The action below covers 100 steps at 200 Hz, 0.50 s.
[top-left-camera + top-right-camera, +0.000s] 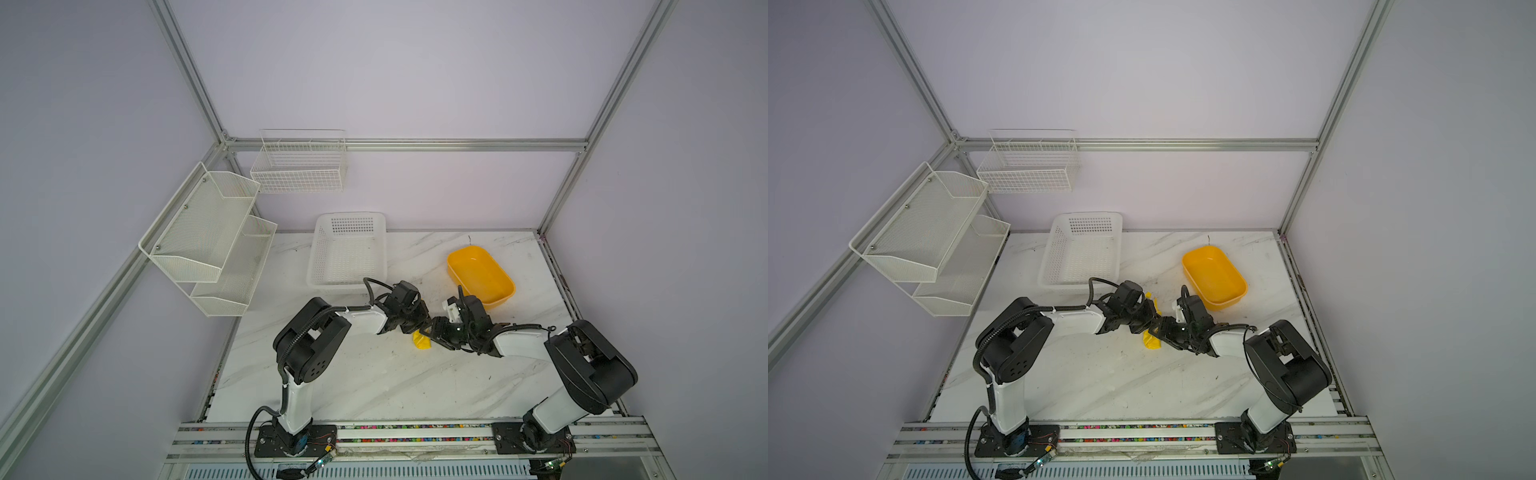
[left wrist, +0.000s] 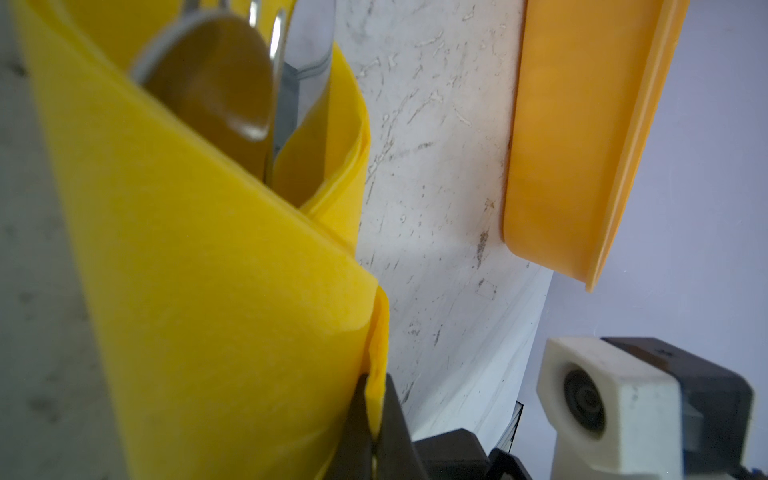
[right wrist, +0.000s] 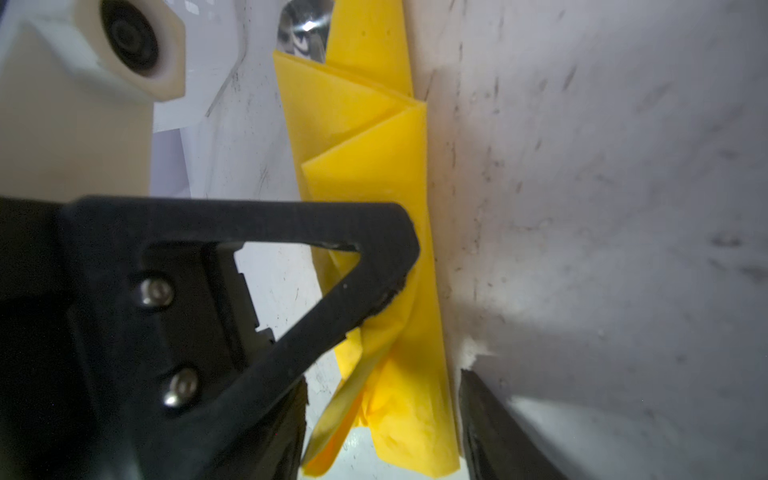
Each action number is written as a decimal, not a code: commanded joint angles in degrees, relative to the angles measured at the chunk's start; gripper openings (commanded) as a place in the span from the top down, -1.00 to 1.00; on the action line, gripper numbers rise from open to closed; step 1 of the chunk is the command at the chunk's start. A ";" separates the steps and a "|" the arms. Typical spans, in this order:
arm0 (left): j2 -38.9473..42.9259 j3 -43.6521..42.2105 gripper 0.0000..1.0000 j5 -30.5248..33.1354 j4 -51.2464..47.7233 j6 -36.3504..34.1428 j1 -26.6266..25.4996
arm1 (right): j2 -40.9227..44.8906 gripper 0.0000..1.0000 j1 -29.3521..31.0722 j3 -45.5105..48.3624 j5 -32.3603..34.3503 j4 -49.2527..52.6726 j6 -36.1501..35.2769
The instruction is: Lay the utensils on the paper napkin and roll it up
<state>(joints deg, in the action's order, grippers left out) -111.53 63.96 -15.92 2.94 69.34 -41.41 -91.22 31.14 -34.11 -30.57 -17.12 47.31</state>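
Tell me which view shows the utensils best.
The left wrist view: it looks into the open end of the paper napkin, where the utensils show, spoon bowl foremost. The right wrist view catches only a metal glint at the roll's far end. In both top views the arms hide them.

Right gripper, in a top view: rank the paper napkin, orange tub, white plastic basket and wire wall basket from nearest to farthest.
From the right gripper:
1. paper napkin, right at the gripper, on its left.
2. orange tub, behind it, to the right.
3. white plastic basket, behind it, to the left.
4. wire wall basket, up on the back wall, far left.
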 commanded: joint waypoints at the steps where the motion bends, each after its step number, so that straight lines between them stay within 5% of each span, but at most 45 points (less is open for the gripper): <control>1: 0.49 5.27 0.93 -1.03 2.40 -0.79 -0.43 | -1.85 -0.21 0.18 -1.05 1.28 0.40 -0.08; 100: 0.59 4.90 0.92 -1.08 2.80 -0.61 -0.43 | -1.93 0.27 0.15 0.77 0.27 -1.05 1.25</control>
<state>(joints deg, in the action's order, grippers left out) -111.53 63.96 -16.21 3.64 69.36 -41.43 -93.12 31.14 -34.26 -30.74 -18.55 47.81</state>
